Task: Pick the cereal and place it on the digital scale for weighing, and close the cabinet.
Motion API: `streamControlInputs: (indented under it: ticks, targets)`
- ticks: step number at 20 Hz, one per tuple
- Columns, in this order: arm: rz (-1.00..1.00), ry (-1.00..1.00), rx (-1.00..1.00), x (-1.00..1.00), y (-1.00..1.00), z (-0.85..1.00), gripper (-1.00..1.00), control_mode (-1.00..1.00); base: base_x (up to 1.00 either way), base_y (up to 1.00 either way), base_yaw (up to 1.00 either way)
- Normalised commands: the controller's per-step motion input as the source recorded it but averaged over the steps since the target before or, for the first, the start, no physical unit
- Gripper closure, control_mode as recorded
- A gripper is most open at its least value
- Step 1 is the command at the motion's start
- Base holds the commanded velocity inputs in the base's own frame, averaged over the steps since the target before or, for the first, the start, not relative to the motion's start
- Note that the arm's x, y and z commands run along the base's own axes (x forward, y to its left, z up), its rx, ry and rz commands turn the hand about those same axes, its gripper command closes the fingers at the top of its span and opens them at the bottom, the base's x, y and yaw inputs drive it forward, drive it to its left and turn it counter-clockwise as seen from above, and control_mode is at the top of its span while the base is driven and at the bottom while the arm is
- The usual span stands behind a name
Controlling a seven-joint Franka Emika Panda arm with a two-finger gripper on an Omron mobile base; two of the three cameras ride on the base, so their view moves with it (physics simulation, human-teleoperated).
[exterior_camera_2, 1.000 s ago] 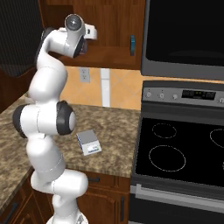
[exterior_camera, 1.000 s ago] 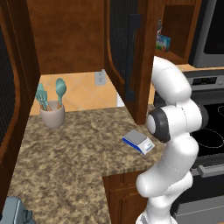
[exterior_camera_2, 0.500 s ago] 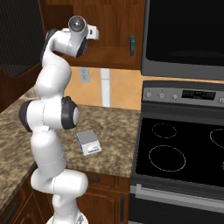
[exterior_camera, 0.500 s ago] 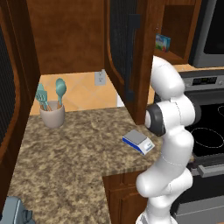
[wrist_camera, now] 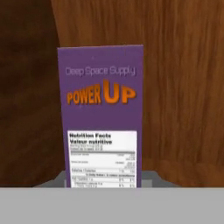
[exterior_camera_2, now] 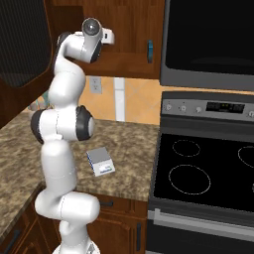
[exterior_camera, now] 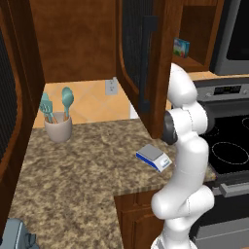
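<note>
Up inside the cabinet [exterior_camera: 146, 58], straight ahead of my hand camera, stood the cereal [wrist_camera: 101, 116], upright and square-on, its purple face filling the middle of the picture against the reddish-brown wood behind it. I read orange lettering across the upper half and a pale nutrition panel below. It was plain cardboard, flat-sided and sharp-cornered, matte rather than glossy.

I judged it light and mostly hollow, stiff along the edges but likely to dent if squeezed across the broad face. My call was to take it by the two narrow sides, about halfway up, where the folds should give the most strength. Being tall on a small footprint, it looked easy to tip with a careless nudge.

The gripper [exterior_camera_2: 110, 35] was raised high at the shelf in the right base view, but I couldn't tell how its jaws stood, whether apart or closed. Nothing suggested the box was held yet.

Down on the speckled granite counter [exterior_camera: 82, 170] lay the digital scale [exterior_camera: 154, 157], a flat blue base with a light grey plate on top, close to the near edge and just left of the black stove [exterior_camera_2: 208, 173]. It was well below the box.

The mesh-panelled door with its long black handle [exterior_camera: 145, 65] hung wide open.
</note>
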Motion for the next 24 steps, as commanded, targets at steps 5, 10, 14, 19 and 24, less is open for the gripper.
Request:
streamControlInputs:
  ticks: [5, 10, 14, 19, 24]
  targets:
    - [0.0, -0.03, 0.0, -0.06, -0.03, 0.0, 1.0, -1.0, 0.0, 0.0, 0.0]
    - [0.05, -0.22, 0.1, -0.76, -0.49, 0.0, 1.0, -1.0, 0.0, 0.0, 0.0]
    - [0.14, -0.34, 0.18, -1.0, -0.97, 0.0, 1.0, -1.0, 0.0, 0.0, 0.0]
    - [0.14, -0.38, 0.12, -1.0, -0.7, 0.15, 1.0, -1.0, 0.0, 0.0, 0.0]
    - [0.08, -0.28, 0.06, -1.0, -0.21, 0.45, 1.0, -1.0, 0.0, 0.0, 0.0]
